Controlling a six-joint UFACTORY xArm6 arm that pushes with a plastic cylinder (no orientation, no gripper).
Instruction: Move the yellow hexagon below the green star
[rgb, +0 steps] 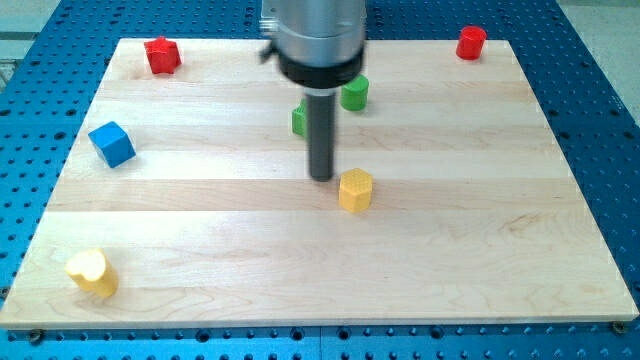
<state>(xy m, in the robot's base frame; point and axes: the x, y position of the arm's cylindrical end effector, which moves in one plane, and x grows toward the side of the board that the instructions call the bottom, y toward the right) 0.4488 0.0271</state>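
The yellow hexagon lies near the middle of the wooden board. My tip stands just to its left, close to its upper left side; whether they touch I cannot tell. A green block, partly hidden behind the rod so its shape is unclear, lies above the tip. A second green block lies to the upper right of it, partly under the arm's body.
A red block sits at the board's top left and a red cylinder at the top right. A blue cube lies at the left. A yellow heart-shaped block lies at the bottom left.
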